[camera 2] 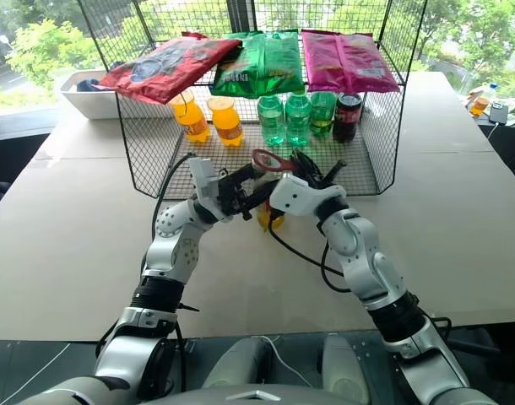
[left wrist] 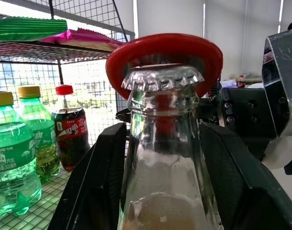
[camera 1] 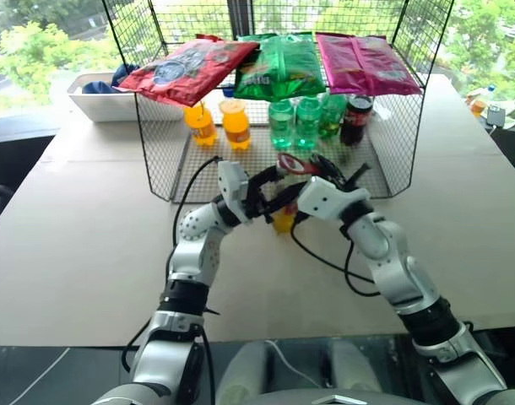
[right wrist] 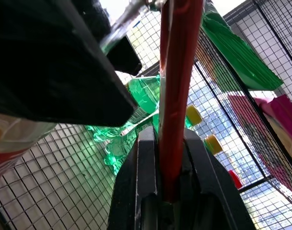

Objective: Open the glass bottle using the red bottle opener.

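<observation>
Both grippers meet before the wire rack [camera 1: 384, 160]: left gripper [left wrist: 160, 158] clasps the glass bottle [left wrist: 167, 182], right gripper [right wrist: 167, 158] clamps the red bottle opener [left wrist: 136, 52], close to the cap; green bottles [camera 1: 295, 122] stand beyond.

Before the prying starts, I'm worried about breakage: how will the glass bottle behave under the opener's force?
The glass bottle is probably rigid but fragile. Its smooth neck might slip between the left gripper fingers. Its cap sits beside the opener ring, and levering may tip it.
</observation>
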{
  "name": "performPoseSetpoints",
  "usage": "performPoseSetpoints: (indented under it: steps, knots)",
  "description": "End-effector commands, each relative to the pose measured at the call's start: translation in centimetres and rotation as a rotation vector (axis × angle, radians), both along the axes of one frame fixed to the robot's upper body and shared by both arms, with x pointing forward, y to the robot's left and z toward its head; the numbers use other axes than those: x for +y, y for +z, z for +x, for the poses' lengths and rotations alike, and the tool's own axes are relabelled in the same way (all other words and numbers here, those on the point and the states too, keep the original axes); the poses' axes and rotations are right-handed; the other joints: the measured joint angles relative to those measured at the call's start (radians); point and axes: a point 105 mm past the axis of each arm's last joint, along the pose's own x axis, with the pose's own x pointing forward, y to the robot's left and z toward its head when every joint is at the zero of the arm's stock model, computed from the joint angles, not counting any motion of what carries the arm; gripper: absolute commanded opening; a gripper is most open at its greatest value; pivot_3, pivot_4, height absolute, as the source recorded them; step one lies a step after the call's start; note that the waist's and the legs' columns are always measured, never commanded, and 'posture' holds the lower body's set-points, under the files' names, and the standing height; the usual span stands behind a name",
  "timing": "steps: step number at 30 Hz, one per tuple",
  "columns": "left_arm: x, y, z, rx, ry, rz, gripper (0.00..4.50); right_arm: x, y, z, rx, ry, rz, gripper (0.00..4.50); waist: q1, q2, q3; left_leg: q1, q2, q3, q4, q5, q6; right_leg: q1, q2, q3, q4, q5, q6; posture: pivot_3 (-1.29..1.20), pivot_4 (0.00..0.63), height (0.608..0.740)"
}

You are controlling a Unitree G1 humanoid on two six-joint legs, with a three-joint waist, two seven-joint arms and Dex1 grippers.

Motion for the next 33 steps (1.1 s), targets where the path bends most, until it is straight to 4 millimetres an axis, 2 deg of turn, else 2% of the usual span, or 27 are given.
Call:
performPoseSetpoints:
  steps: [1,8,13,16,19,22,27,33]
  knots:
    - [-0.4,-0.3,-0.3,0.002,-0.013,0.019,2.04,1.6,0.3,-0.9,-0.016,0.081,-0.023,0.0,0.0,0.0,0.0,0.0,0.0,0.0,0.0,0.0,0.0,0.0,0.0,0.0,0.0,0.0,0.0,0.0,0.15,0.74]
    - [-0.4,-0.3,-0.3,0.008,-0.014,0.016,2.04,2.3,-0.9,-1.4,0.104,0.134,0.053,0.0,0.0,0.0,0.0,0.001,0.0,0.0,0.0,0.0,0.0,0.002,0.0,0.0,0.0,0.0,0.0,0.0,0.15,0.74]
    - [-0.4,-0.3,-0.2,0.01,-0.013,0.017,2.04,2.0,-0.5,-1.3,0.036,0.132,-0.033,0.0,0.001,0.0,0.0,0.003,0.0,0.0,0.0,0.0,0.0,0.004,0.0,0.0,0.0,0.0,0.0,0.0,0.15,0.74]
    - [-0.4,-0.3,-0.2,0.011,-0.012,0.018,2.04,1.6,-0.1,-1.1,-0.05,0.125,-0.159,0.0,0.0,0.0,0.0,0.003,0.0,0.0,0.0,0.0,0.0,0.004,0.0,0.0,0.0,0.0,0.0,0.0,0.15,0.74]
    - [-0.4,-0.4,-0.2,0.014,-0.013,0.017,2.04,0.3,0.9,-0.3,-0.189,0.085,-0.321,0.0,0.0,0.0,0.0,0.003,0.0,0.0,0.0,0.0,0.0,0.004,0.0,0.0,0.0,0.0,0.0,0.0,0.15,0.74]
    - [-0.5,-0.5,-0.1,0.017,-0.011,0.018,2.04,-1.2,1.9,0.5,-0.267,0.045,-0.403,0.0,0.003,0.0,0.0,0.003,0.0,-0.001,0.0,0.0,0.0,0.005,0.0,-0.001,-0.001,0.0,0.0,0.0,0.15,0.74]
    - [-0.5,-0.6,-0.1,0.021,-0.011,0.022,2.04,-2.8,4.2,1.2,-0.36,0.003,-0.438,0.0,0.002,-0.001,-0.001,0.003,0.0,-0.001,0.0,0.0,0.0,0.005,0.0,-0.001,-0.001,0.0,0.0,0.0,0.15,0.74]
    - [-0.3,-0.7,0.0,0.024,-0.008,0.026,2.04,-3.2,6.5,1.3,-0.44,-0.026,-0.43,0.0,0.003,-0.001,-0.001,0.003,0.0,-0.001,0.0,0.0,0.0,0.005,0.0,-0.001,-0.001,0.0,0.0,0.0,0.15,0.74]
